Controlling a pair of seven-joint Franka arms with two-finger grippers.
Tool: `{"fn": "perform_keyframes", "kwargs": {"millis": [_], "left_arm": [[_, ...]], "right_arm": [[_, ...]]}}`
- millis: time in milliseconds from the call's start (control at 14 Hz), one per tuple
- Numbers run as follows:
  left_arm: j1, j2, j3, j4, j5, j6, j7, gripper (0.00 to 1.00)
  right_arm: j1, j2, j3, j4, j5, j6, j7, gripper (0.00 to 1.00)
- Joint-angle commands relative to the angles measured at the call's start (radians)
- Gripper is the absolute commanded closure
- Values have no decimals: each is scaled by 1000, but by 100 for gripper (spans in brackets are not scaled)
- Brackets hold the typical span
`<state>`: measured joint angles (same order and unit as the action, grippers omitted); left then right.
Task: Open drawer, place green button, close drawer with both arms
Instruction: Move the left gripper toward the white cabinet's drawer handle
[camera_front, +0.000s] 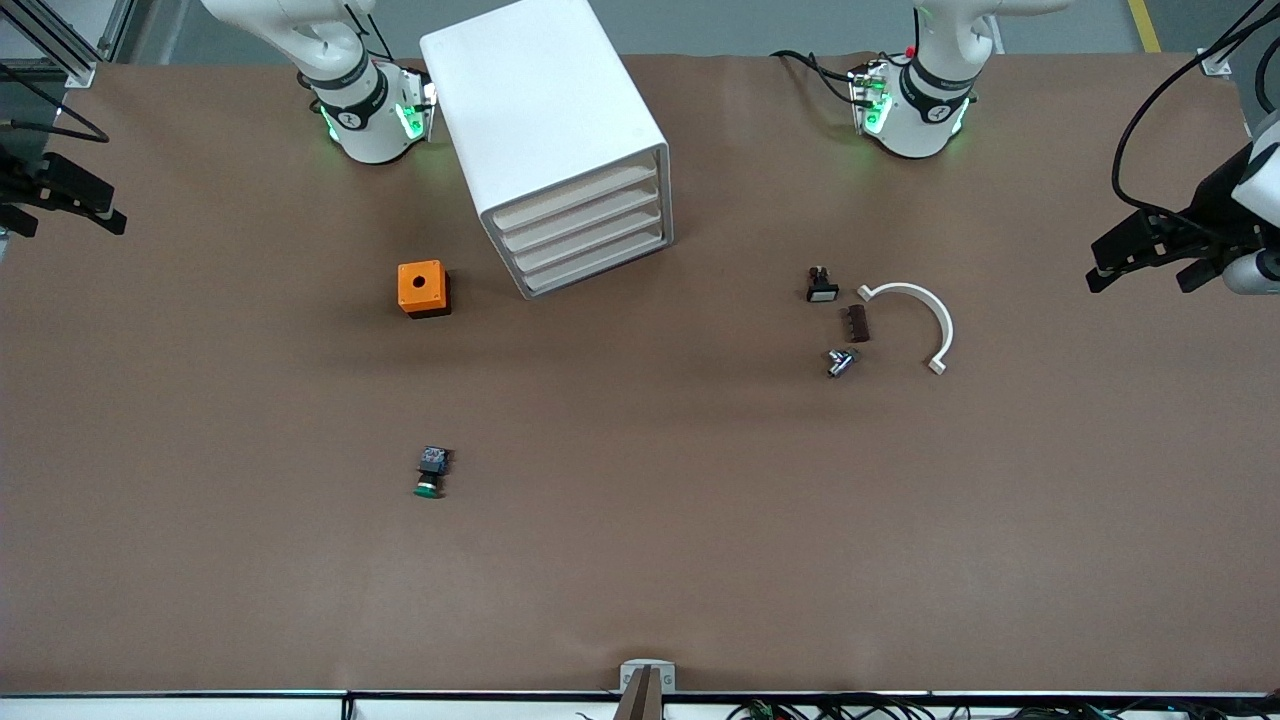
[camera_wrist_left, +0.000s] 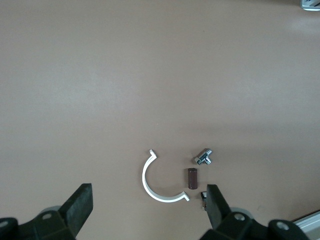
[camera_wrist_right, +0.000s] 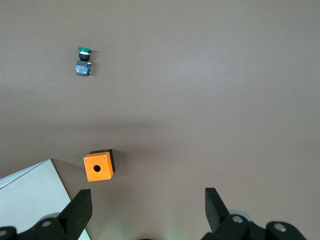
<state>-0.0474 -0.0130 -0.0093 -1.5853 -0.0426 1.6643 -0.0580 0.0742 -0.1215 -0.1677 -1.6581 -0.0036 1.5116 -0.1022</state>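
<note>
Four drawers: all are sitting shut in the white cabinet (camera_front: 560, 150), which is standing near the table's (camera_front: 640, 560) edge along the robot bases, toward the right arm's end; the drawer (camera_front: 590, 247) wanted is third from the top.
Button: the button (camera_front: 431, 471) is lying on its side on open table, nearer the front camera than the orange box (camera_front: 423, 289), well apart from the cabinet.
Left gripper: the left gripper (camera_wrist_left: 150, 210) is hanging high near the table edge at the left arm's end, fingers spread wide and holding nothing.
Right gripper: the right gripper (camera_wrist_right: 149, 210) is hovering at the right arm's end of the table, fingers wide and empty, with the orange box and a cabinet corner below it.
Clutter: a white half ring (camera_front: 915, 318), a brown block (camera_front: 857, 323), a silver fitting (camera_front: 839, 361) and a black part with a white face (camera_front: 821, 285) are lying together toward the left arm's end.
Stage: nothing looks begun; opening the drawer is likely coming first.
Risk, drawer: the four fronts are looking alike and closely stacked, so fingers may be catching the wrong one.
Risk, cabinet: it is standing loose and angled, so a pull may be dragging the whole cabinet unless the other arm is bracing it.
Risk, button: it is tiny and has a round cap, so it may be rolling or slipping from a pinch; the black part could be mistaken for it.
</note>
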Motion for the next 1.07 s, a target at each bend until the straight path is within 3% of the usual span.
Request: {"fn": "perform_keyframes", "kwargs": {"millis": [0,500,1000], "left_arm": [[1,4,-1,15,12,-24,-8,0],[27,24,8,8,0,-44,-2,0],[-6,247,-9,5,1,-44,-16,0]], "right_arm": [[4,-21,-1,-14,-16,-10,-1,0],[6,-21,0,-14,-15,-11,1,0],[6,-21,0,-14,-15,-11,-1,0]]}}
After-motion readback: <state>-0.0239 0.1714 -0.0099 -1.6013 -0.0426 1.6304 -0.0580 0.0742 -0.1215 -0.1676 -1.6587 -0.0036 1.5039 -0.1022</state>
